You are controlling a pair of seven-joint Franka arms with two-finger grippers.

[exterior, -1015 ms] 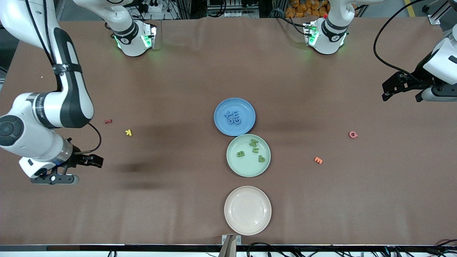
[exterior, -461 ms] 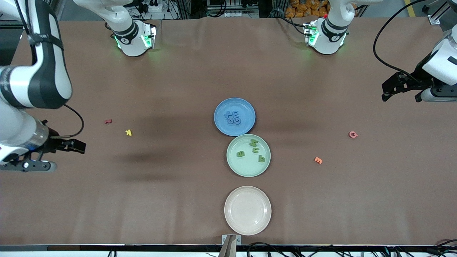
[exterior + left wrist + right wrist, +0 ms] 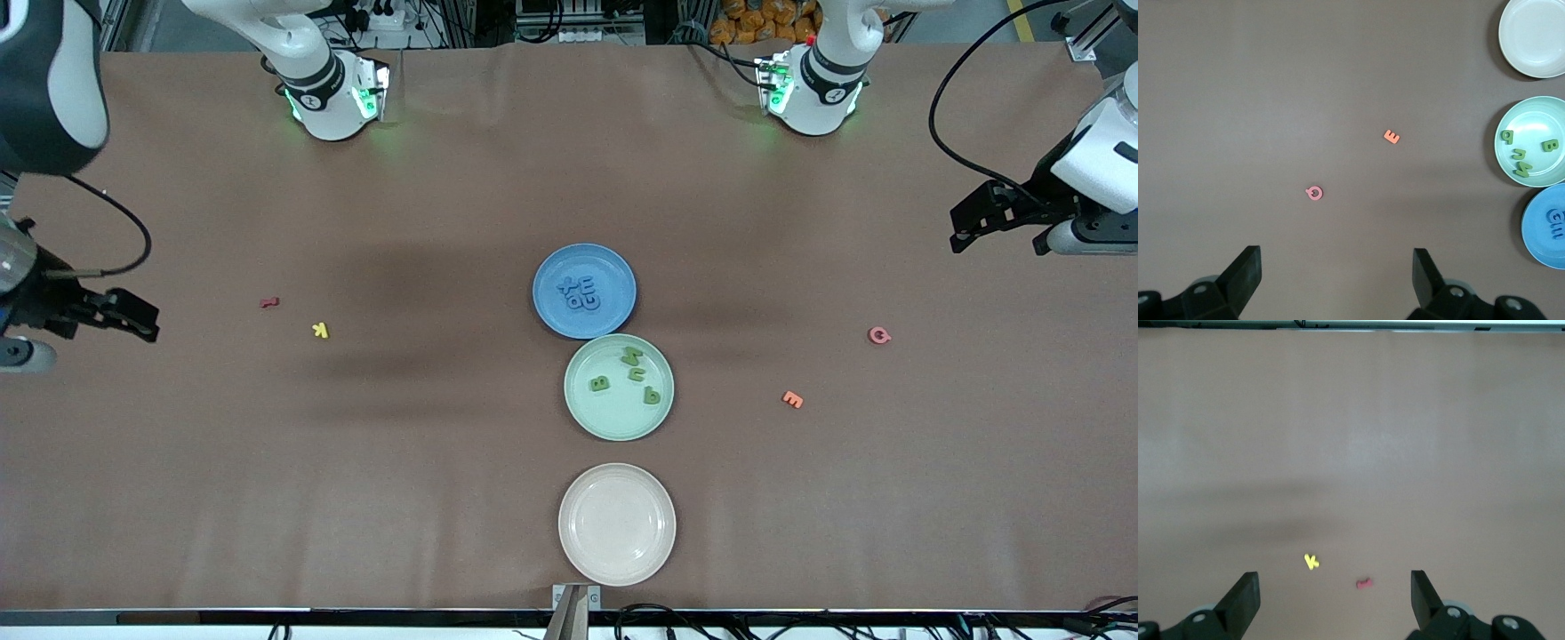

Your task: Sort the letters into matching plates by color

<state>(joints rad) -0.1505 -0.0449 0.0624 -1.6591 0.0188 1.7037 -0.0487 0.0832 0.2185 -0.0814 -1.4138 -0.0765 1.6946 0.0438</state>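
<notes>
We observe the left pincer (image 3: 1337, 280) released and empty, raised over the table (image 3: 444, 498) at the left arm's end, well apart from both plates. The right pincer (image 3: 1335, 600) is likewise released, over the right arm's end. The blue plate (image 3: 615, 262) holds four blue letters (image 3: 579, 293); the touching green plate (image 3: 587, 418) holds four green letters (image 3: 633, 357).

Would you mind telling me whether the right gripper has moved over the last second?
Yes. The right gripper, open and empty, has drawn away from the yellow letter toward the right arm's end of the table and its base.
</notes>
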